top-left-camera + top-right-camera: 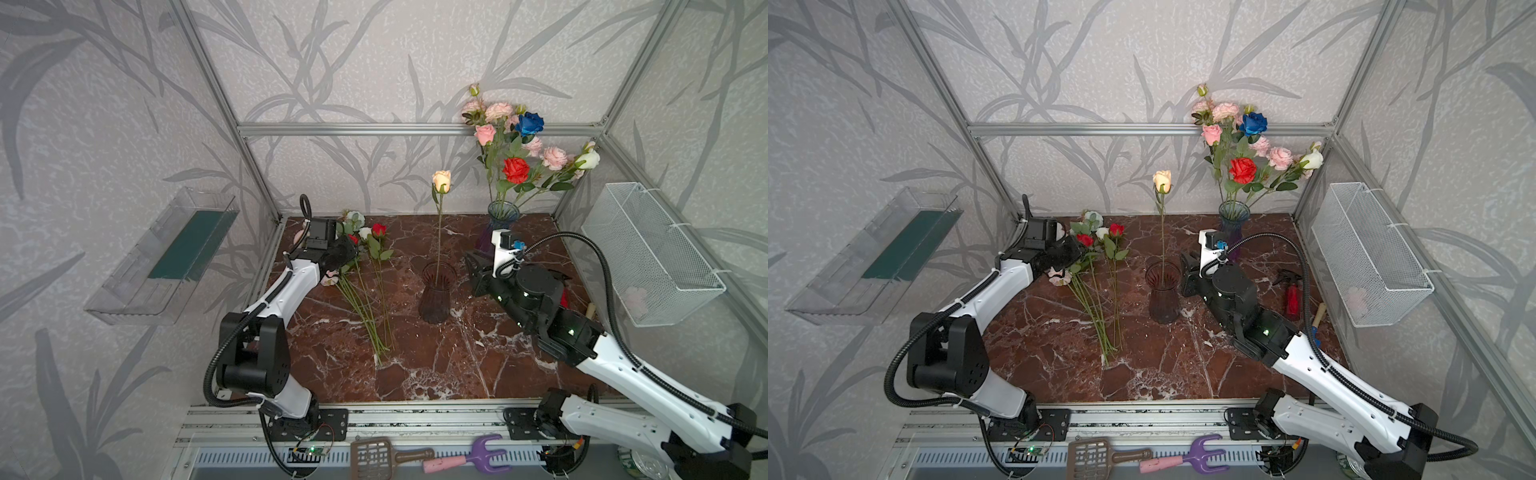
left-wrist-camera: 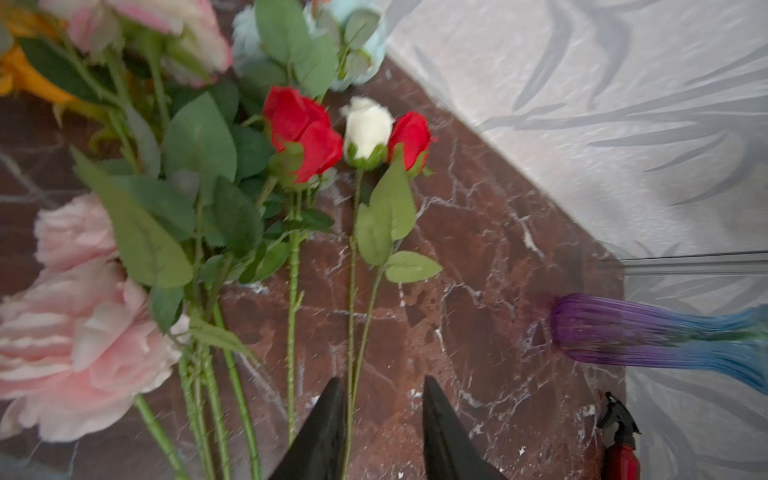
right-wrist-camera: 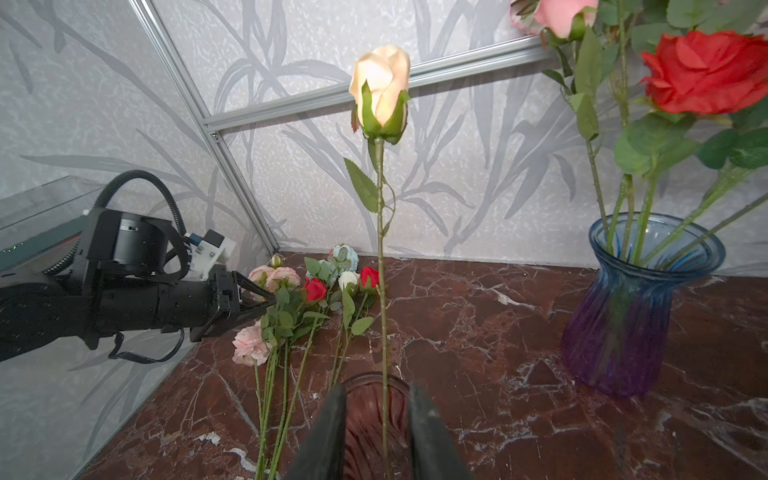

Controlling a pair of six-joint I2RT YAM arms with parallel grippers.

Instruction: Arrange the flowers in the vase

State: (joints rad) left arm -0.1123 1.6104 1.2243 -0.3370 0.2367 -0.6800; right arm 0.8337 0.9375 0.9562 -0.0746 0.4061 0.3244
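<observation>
While the peach rose (image 1: 441, 181) stands in the dark vase (image 1: 434, 297) in a top view, other flowers (image 1: 374, 249) lie flat to its left. Left wrist: left gripper (image 2: 382, 380), jaws apart, straddles two stems (image 2: 352, 332) and may pinch both. Right wrist: right gripper (image 3: 377, 386), jaws apart, could snag the rose.

Peach rose (image 1: 441, 181) is standing upright in the dark ribbed vase (image 1: 435, 297) at mid-frame. Loose flowers (image 1: 365, 286) are lying on the marble table (image 1: 415, 365) left of it, stems pointing toward the lower edge. Left gripper (image 1: 351, 254) is reaching in among their blooms. Right gripper (image 1: 471, 272) is hovering just right of the dark vase's rim. A blue-purple vase (image 1: 503, 216), full of flowers, is sitting at the back right.
</observation>
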